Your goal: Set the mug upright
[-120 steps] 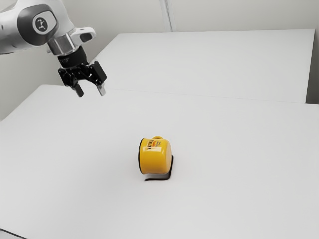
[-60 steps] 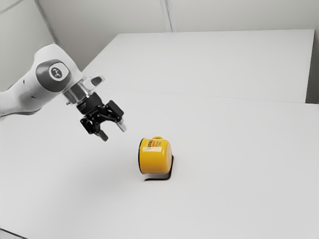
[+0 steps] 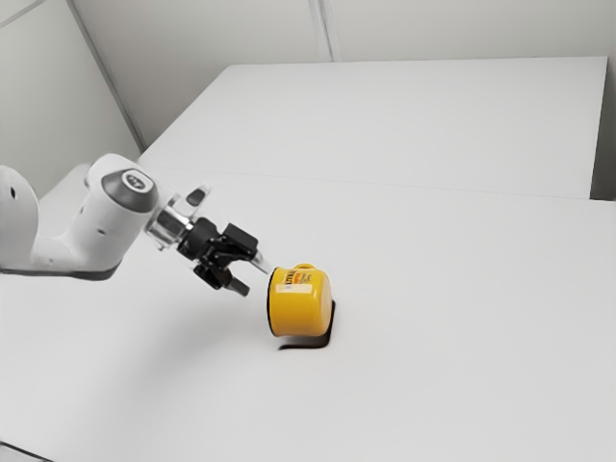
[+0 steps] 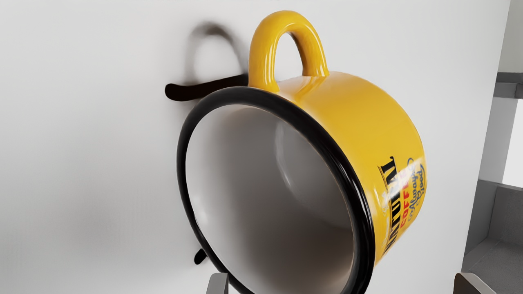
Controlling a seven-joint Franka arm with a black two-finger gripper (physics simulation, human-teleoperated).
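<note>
In front of our black two-finger gripper (image 3: 252, 274) lies a round yellow mug with a glossy finish, a black rim (image 4: 182, 163) and a pale grey inside (image 4: 253, 171). On its outer wall we can read print (image 4: 402, 204) in several colours: large black capitals nearest the rim, partly lost to glare and the curve, so we cannot make out the whole word; then red capitals that begin "COFF"; then blue script, "Always Good", nearer the base. The lines run around the wall, along the rim.

The mug rests on its side on the white table (image 3: 433, 385), its mouth turned toward our gripper and its base pointing away. Its long axis, from mouth to base, runs roughly level, away from the tool. The looped yellow handle (image 4: 259, 49) juts from the wall toward the far side of the exterior view.

We have the fingers spread wide, with nothing gripped between them. The tips are close to the rim; whether one touches it, we cannot tell. Beyond the tips, by the mug, a narrow black strip (image 4: 204, 90) lies along the table, shadow or object, we cannot say.
</note>
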